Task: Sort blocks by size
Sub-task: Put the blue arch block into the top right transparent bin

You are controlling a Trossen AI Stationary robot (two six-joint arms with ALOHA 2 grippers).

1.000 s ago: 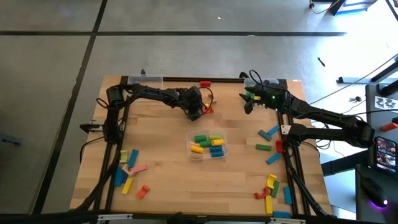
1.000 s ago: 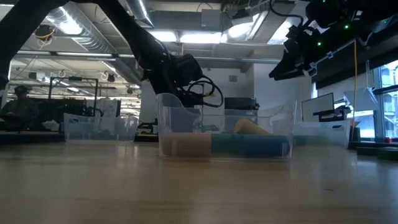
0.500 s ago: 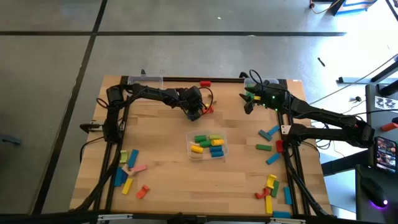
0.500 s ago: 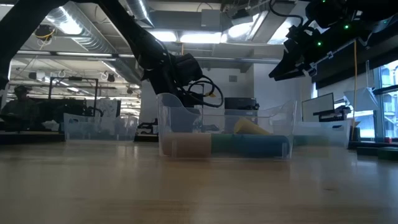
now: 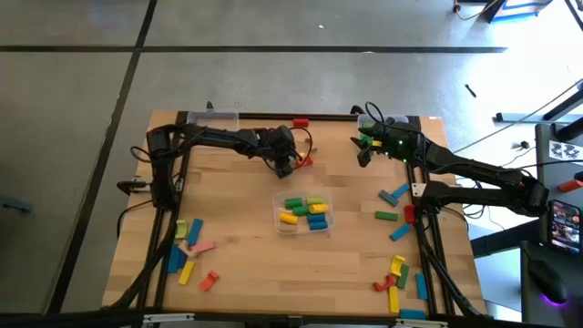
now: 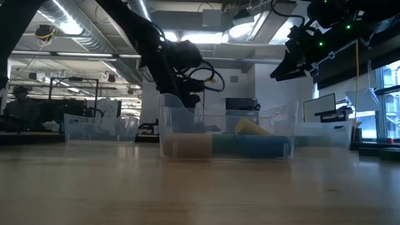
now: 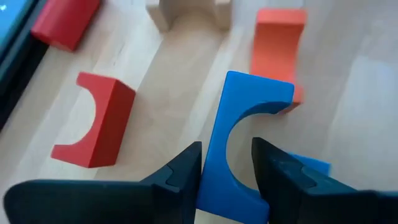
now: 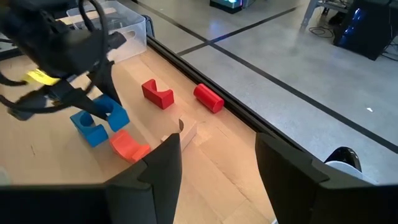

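Your blue wooden arch block [image 7: 239, 140] is between the two dark fingers of the left gripper [image 7: 227, 171], which are closed on its sides, near the far edge of the wooden table [image 5: 228, 210]; from the wrist view you cannot tell if it is lifted or touches the wood. Around it lie a red arch block [image 7: 96, 121], an orange arch block [image 7: 278, 46], a second blue piece [image 8: 87, 127] and a red cylinder [image 8: 208, 98], all close together. The small clear plastic bin [image 5: 305, 212] in the middle of the table already holds short green, yellow and blue stubs, and more blocks [image 5: 189, 251] wait at the near corners. The right gripper [image 5: 364, 150] hangs above the far right part of the table with its fingers apart and nothing between them. The risk, in my judgement, is the grip: the fingers hold the arch near one end only, so it may turn or slip out during travel. The crowded neighbours may also be knocked when you lift.
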